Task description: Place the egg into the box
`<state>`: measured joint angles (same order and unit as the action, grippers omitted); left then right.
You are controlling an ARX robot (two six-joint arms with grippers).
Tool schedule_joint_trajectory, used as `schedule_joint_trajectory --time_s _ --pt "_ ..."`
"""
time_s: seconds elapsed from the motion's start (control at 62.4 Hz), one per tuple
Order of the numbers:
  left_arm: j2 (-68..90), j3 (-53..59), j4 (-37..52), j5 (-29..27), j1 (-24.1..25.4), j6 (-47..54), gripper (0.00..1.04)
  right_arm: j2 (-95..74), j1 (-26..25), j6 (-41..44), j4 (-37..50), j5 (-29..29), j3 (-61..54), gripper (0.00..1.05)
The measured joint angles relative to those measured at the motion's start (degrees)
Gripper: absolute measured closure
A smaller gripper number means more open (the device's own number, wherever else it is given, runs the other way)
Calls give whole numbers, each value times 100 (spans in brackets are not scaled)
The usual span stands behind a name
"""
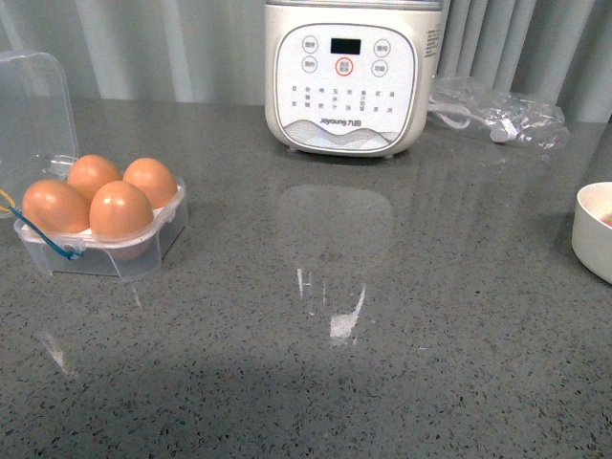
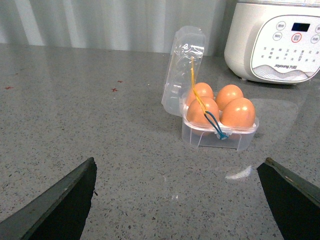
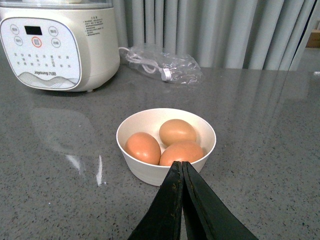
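Observation:
The box [image 1: 115,256] is a clear plastic case at the left of the counter, its hinged lid [image 1: 33,105] standing open. Several orange-brown eggs [image 1: 120,208] fill its hollows, and a blue and yellow elastic loop hangs over its front. In the left wrist view the box [image 2: 220,140] with its eggs [image 2: 237,112] lies ahead of my left gripper [image 2: 178,165], which is wide open over bare counter and holds nothing. My right gripper [image 3: 180,164] is shut and empty, its tip just short of a white bowl [image 3: 145,170] holding three more eggs [image 3: 177,131]. Neither gripper shows in the front view.
A white button-panel appliance [image 1: 349,76] stands at the back centre. A clear plastic bag with a cable [image 1: 497,115] lies to its right. The white bowl [image 1: 593,234] is cut off by the right edge of the front view. Grey curtains close off the back.

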<state>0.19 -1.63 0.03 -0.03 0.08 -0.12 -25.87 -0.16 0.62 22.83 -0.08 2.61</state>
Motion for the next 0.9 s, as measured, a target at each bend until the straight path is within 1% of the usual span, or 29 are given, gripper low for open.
schedule_joint_trajectory --time_s 0.112,0.224,0.561,0.817,0.849,0.897 --pt "0 0 0 0 0 0 7 256 0 0 -188 2 -61 101" --pt "0 0 0 -2 0 0 7 391 0 0 -98 0 -236 101" --pt "0 0 0 0 0 0 7 1244 0 -2 -929 0 -236 101" --pt "0 0 0 0 0 0 7 1580 0 0 -1257 0 -236 101" --pt "0 0 0 0 0 0 7 1729 0 -2 -1419 0 -234 101" --pt "0 0 0 0 0 0 7 2120 0 0 -1976 -7 -232 101"
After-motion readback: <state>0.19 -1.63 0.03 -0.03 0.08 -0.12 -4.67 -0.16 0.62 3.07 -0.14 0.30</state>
